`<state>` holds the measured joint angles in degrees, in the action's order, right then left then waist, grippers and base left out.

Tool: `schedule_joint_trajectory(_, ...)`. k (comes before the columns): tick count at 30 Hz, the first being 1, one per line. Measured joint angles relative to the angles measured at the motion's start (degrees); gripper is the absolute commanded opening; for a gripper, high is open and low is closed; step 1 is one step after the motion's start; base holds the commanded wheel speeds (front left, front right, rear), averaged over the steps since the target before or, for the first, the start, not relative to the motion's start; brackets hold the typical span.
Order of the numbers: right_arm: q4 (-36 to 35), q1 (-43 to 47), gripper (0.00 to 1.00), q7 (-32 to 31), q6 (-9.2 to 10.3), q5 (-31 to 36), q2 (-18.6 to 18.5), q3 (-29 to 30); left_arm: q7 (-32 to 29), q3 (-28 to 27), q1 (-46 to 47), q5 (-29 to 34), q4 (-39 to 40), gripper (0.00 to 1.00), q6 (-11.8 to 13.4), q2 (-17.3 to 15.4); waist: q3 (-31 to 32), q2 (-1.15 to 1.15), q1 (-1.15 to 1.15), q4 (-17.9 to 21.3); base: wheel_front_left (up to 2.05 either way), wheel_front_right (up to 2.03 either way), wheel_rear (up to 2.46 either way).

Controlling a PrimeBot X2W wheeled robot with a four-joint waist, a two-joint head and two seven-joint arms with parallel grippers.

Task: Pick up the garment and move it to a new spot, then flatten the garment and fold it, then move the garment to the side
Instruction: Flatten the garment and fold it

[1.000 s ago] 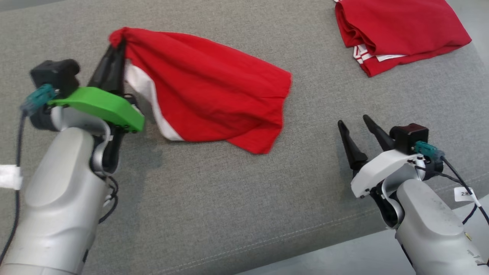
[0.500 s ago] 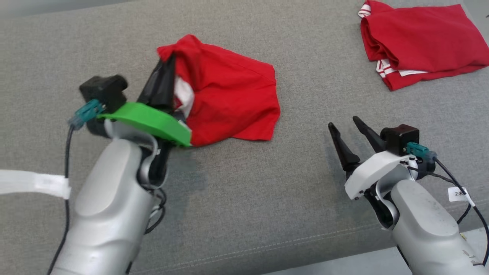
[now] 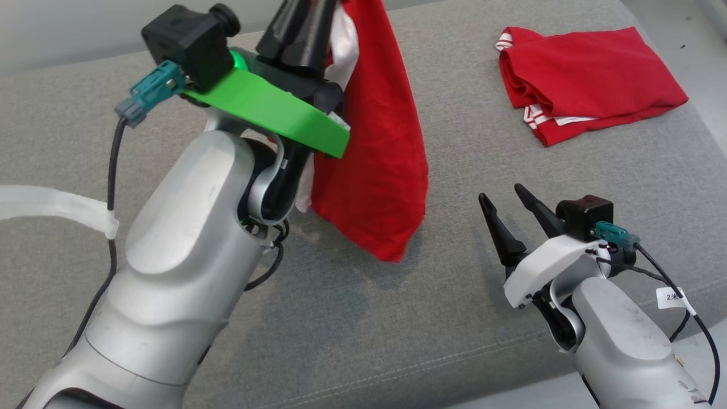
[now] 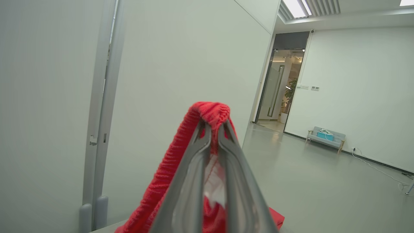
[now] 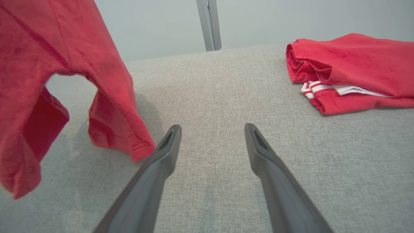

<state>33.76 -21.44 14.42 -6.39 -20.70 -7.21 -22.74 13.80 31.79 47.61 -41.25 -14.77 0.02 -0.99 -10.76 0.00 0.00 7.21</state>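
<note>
Behind right gripper (image 3: pixel 500 191), tag (image 3: pixel 673 296) reads "2".

Left dark two-fingered hand (image 4: pixel 214 126) held high on its silver arm (image 3: pixel 182 244), pinched onto red cloth garment (image 3: pixel 375 170); right hand (image 3: pixel 501 193) low, fingers spread apart.

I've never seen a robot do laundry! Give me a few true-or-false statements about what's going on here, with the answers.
1. The left gripper is shut on the garment. True.
2. The right gripper grips the garment too. False: it is open, empty and apart from the cloth.
3. The garment lies flat on the grey cushion. False: it hangs from the left gripper.
4. A folded garment lies on the cushion, to the robot's right. True.
</note>
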Motion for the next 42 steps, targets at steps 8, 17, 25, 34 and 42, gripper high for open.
schedule_joint_trajectory(8,0.2,0.0,1.00,0.0,-0.15,0.1,0.8,-1.3,-0.7,13.4,4.0,-4.7,7.4,0.00,3.0,-0.8,-0.2,0.00,0.00,3.3,0.00,0.00,0.00)
schedule_joint_trajectory(17,-0.7,-0.4,1.00,0.0,-0.15,0.1,0.8,0.3,-0.6,4.7,7.5,-2.6,-5.4,0.00,7.2,-0.4,-1.4,0.00,0.00,4.4,0.00,0.00,0.00)
schedule_joint_trajectory(25,-6.0,-0.7,1.00,0.0,-0.10,0.1,-1.7,3.6,-0.3,-5.5,-6.1,0.0,-24.7,0.00,7.4,-6.7,-3.3,0.00,0.00,1.9,0.00,0.00,0.00)
schedule_joint_trajectory(34,-7.3,-0.3,1.00,0.0,-0.67,3.9,-2.2,-6.9,0.5,-12.2,-9.4,0.9,-30.8,0.00,7.4,-2.9,-5.3,0.00,0.00,-2.1,0.00,0.00,0.00)
schedule_joint_trajectory(42,-6.1,0.4,1.00,0.0,-0.67,3.3,-2.4,-8.5,0.6,-16.3,-8.2,4.4,-26.9,0.00,7.4,-2.2,-6.1,0.00,0.00,-3.6,0.00,0.00,0.00)
